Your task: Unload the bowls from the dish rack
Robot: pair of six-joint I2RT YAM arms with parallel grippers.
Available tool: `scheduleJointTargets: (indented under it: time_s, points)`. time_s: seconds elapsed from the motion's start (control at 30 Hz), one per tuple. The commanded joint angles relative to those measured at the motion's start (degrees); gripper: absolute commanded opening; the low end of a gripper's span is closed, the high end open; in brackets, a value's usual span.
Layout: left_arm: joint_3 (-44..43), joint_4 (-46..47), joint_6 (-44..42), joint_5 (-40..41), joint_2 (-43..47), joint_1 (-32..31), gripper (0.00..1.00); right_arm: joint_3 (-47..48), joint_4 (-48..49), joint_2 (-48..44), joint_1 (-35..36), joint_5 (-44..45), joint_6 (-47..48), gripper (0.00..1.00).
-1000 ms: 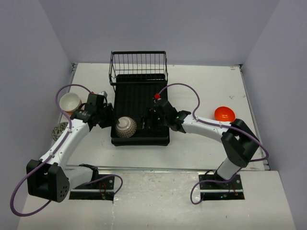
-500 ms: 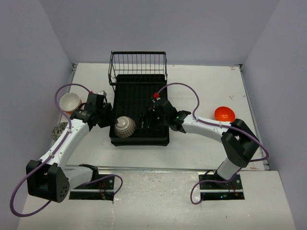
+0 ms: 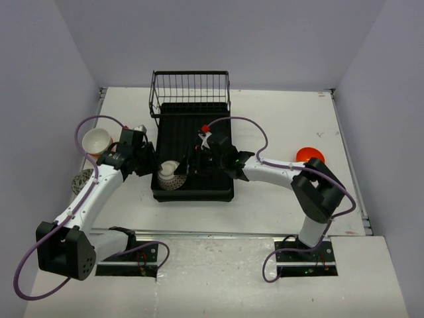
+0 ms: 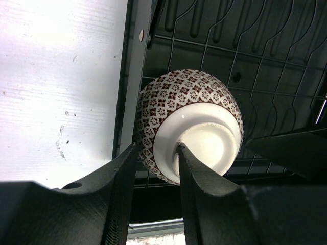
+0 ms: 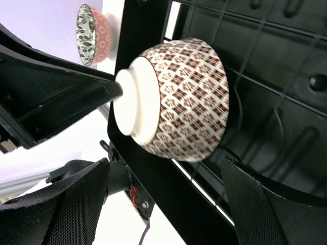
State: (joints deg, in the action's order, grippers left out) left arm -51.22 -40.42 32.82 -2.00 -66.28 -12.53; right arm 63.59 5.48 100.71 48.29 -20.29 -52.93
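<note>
Bowl [image 4: 189, 97] in dish rack [image 4: 265, 51] — touched by left gripper [image 4: 156, 153].

Txt/labels/brands/nos.: none legible in any of the 3 views. Only marking seen = repeat brown-white motif on patterned bowl [image 4: 186, 94] (decor, not lettering).

Lab tabletop [image 3: 278, 112], bare grey walls [image 3: 265, 40]

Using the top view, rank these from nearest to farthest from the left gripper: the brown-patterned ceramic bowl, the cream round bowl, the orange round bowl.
1. Brown-patterned ceramic bowl, right at the left gripper.
2. Cream round bowl, farther left.
3. Orange round bowl, far right.
</note>
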Motion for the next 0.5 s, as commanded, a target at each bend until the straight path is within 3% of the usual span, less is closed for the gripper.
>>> scheduleJointTargets:
  time_s: [0.0,0.47]
  points:
    - [0.33,-2.99,-1.7,4.29,-1.13,0.49,0.39,3.11,3.84,2.91,-0.22,-4.49,-0.78,0.89]
    - [0.33,-3.34,-1.62,4.37,-1.04,0.49,0.39,3.29,8.14,6.43,-0.3,-6.86,-2.44,0.89]
